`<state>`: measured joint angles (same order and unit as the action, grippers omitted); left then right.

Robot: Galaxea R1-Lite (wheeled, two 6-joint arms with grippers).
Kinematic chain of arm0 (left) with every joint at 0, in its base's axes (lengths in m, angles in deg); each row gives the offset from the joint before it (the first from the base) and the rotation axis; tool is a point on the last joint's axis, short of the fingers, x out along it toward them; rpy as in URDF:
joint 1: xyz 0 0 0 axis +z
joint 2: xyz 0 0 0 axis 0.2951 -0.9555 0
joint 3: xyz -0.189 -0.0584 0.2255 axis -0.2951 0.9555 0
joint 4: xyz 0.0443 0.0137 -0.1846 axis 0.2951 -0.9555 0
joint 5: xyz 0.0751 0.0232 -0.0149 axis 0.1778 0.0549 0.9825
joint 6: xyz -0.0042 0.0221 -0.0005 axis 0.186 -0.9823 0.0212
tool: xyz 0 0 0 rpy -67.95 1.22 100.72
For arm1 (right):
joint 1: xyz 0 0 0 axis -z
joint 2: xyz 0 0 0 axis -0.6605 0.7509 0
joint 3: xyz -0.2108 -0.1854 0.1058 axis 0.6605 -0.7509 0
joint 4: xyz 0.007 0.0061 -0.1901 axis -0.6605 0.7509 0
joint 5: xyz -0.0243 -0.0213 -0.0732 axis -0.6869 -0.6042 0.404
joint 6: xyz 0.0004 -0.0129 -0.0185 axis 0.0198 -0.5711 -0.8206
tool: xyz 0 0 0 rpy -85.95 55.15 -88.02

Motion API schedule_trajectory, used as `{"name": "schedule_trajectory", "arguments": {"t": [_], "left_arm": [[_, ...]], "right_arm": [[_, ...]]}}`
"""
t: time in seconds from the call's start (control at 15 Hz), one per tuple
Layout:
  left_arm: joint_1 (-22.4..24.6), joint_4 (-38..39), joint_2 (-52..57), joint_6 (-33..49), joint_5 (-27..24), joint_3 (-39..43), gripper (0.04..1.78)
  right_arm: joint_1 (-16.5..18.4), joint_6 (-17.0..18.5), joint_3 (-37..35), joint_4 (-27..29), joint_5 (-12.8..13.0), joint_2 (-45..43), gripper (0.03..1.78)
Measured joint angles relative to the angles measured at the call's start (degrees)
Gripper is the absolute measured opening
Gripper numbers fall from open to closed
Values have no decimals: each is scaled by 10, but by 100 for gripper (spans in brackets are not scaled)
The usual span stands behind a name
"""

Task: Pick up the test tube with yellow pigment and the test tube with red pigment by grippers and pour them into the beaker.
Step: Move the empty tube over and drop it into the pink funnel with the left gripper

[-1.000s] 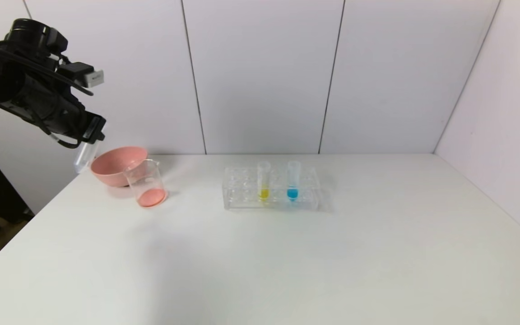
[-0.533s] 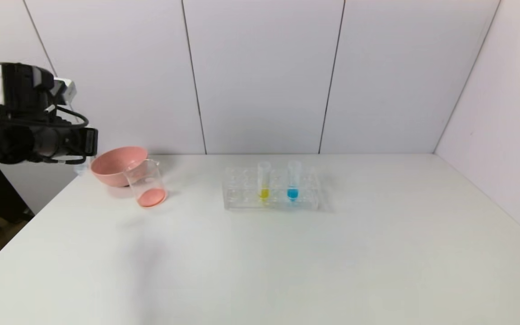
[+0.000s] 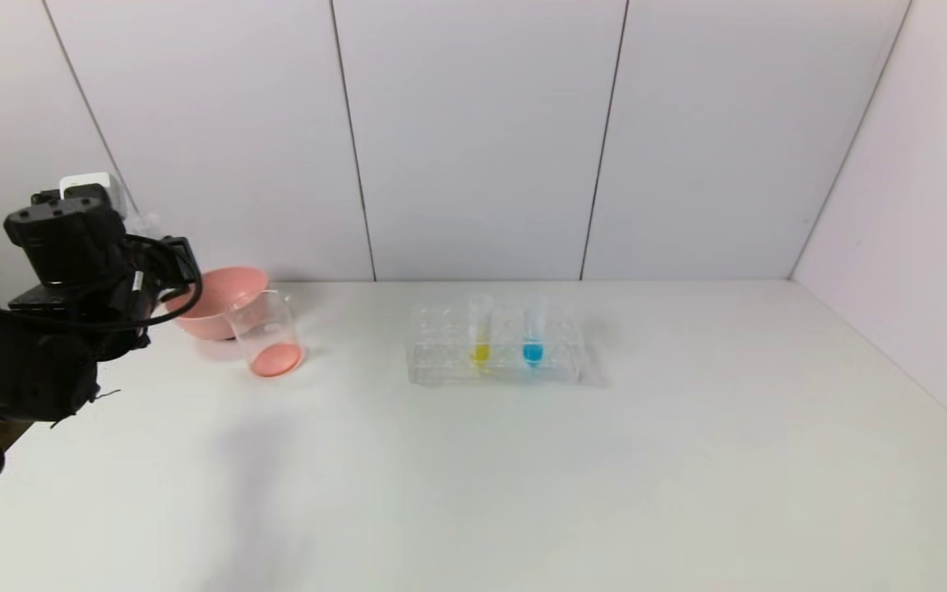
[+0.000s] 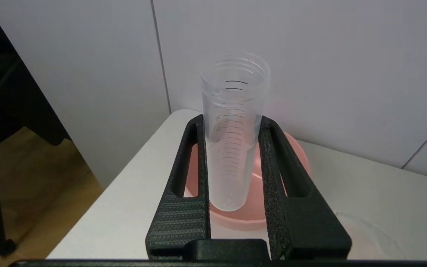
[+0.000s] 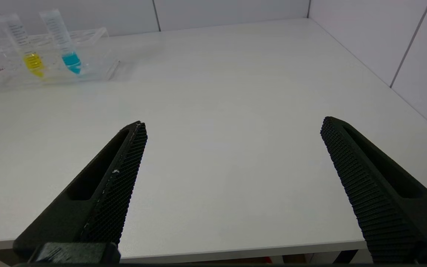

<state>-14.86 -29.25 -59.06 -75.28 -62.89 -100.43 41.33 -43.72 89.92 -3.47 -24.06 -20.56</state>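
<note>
My left gripper [image 3: 171, 265] is at the table's left edge, just left of the pink bowl. In the left wrist view it [image 4: 232, 124] is shut on a clear graduated test tube [image 4: 232, 163], which shows no liquid and stands mouth up. The beaker [image 3: 266, 329] stands in front of the bowl with red-orange liquid at its bottom. The test tube with yellow pigment [image 3: 481, 333] stands in the clear rack [image 3: 441, 362]; it also shows in the right wrist view [image 5: 26, 46]. My right gripper [image 5: 234, 126] is open and empty above the table's front edge, out of the head view.
The pink bowl [image 3: 219, 306] stands just behind the beaker and shows behind the held tube [image 4: 295, 155]. A blue-tipped tube [image 3: 533, 333] stands next to the yellow one. White walls close the back and right. The table's left edge drops to the floor.
My left arm has stayed near the table's left edge. It has turned the held tube.
</note>
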Motion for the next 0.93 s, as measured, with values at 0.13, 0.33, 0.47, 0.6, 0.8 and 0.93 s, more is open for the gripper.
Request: {"name": "schedule_trajectory", "arguments": {"t": [0.13,0.33,0.47,0.6,0.8,0.93], "left_arm": [[0,2,-42,12,5,-29,42],[1,1,-91,13,7,-76,42],[3,0,-111,12,6,-96,43],[2,4,-124,12,2,-102,52],[2,6,-132,12,1,-103,87],[2,13,-133,12,2,-103,122]], "right_arm": [[0,0,0,0,0,0,171],[0,0,0,0,0,0,171],[0,0,0,0,0,0,171],[0,0,0,0,0,0,171],[0,0,0,0,0,0,171],[0,0,0,0,0,0,171]]}}
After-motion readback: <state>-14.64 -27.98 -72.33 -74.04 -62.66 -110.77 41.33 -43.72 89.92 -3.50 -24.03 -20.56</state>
